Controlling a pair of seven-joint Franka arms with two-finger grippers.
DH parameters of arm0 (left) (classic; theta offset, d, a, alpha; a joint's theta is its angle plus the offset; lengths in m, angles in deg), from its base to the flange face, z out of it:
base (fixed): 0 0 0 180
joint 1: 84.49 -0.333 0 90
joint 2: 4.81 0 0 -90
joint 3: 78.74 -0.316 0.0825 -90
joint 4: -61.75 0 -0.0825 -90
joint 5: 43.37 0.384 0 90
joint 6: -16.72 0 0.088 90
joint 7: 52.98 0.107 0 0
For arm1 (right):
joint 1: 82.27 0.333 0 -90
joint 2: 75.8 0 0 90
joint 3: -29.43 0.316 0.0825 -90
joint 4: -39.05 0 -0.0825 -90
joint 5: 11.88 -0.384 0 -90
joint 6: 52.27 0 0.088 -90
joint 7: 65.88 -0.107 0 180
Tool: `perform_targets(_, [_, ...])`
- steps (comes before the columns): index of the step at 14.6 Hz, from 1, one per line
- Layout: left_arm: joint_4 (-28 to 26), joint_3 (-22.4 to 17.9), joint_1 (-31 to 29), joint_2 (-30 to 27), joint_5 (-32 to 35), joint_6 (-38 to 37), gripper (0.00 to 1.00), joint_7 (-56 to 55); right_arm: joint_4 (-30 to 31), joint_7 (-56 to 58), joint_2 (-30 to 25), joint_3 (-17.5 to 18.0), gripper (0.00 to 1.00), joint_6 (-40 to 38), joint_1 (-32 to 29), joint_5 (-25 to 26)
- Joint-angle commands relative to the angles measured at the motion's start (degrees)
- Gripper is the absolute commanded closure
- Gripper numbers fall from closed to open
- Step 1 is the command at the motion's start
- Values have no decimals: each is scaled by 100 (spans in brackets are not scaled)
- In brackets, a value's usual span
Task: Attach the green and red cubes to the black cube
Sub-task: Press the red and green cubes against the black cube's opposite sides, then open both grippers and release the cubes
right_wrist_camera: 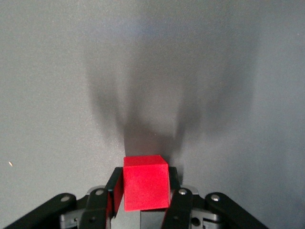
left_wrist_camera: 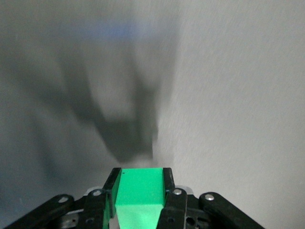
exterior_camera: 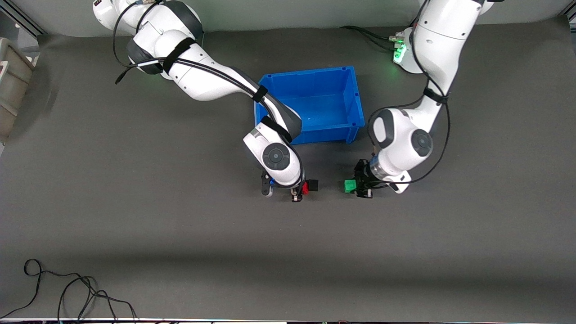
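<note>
My right gripper is shut on the red cube, just above the table, nearer to the front camera than the blue bin. The black cube sits tight against the red cube on the side toward the left arm's end. In the right wrist view the fingers clamp the red cube, with a dark block under it. My left gripper is shut on the green cube, a short gap from the black cube. The left wrist view shows the green cube between the fingers.
The blue bin stands empty at mid table, close to both forearms. A grey crate sits at the edge at the right arm's end. Loose black cables lie at the table's near edge.
</note>
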Motion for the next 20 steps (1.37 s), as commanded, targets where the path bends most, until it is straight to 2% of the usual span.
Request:
perform_targets(1, [84, -101, 320, 82, -62, 234, 78, -368, -140, -118, 154, -48, 83, -15, 68, -58])
perform_targets(3, [277, -101, 540, 301, -62, 462, 78, -623, -131, -118, 172, -48, 82, 11, 77, -49])
perform_targets(5, [418, -101, 690, 478, -62, 586, 78, -712, -140, -92, 215, -66, 71, 12, 165, -40])
perform_targets(7, [559, -101, 813, 557, -62, 587, 78, -887, -149, -74, 216, -83, 67, 12, 165, -49])
perform_targets(8, [664, -101, 840, 619, -62, 587, 78, -931, -157, -83, 207, -83, 57, 12, 165, -49])
perform_targets(11, [797, -109, 945, 777, -44, 587, 76, -1055, -201, -57, 172, -92, 0, 3, 130, -49])
perform_targets(12, [806, -109, 945, 777, -44, 587, 64, -1046, -193, 13, 128, -101, 0, -32, 104, -49])
perform_targets(13, [806, -118, 937, 777, 17, 569, 15, -1020, -184, 144, 84, -101, 0, -76, 86, -58])
perform_targets(14, [806, -118, 928, 769, 26, 560, 0, -1011, -166, 241, -55, -110, 0, -76, 77, -40])
perform_targets(18, [753, -328, 735, 532, 79, 246, 0, -967, 105, 961, -785, -110, 0, -410, -265, -49])
perform_targets(20, [762, -862, 725, 260, 385, -543, 0, -705, 273, 1391, -1189, -110, 0, -760, -536, -49])
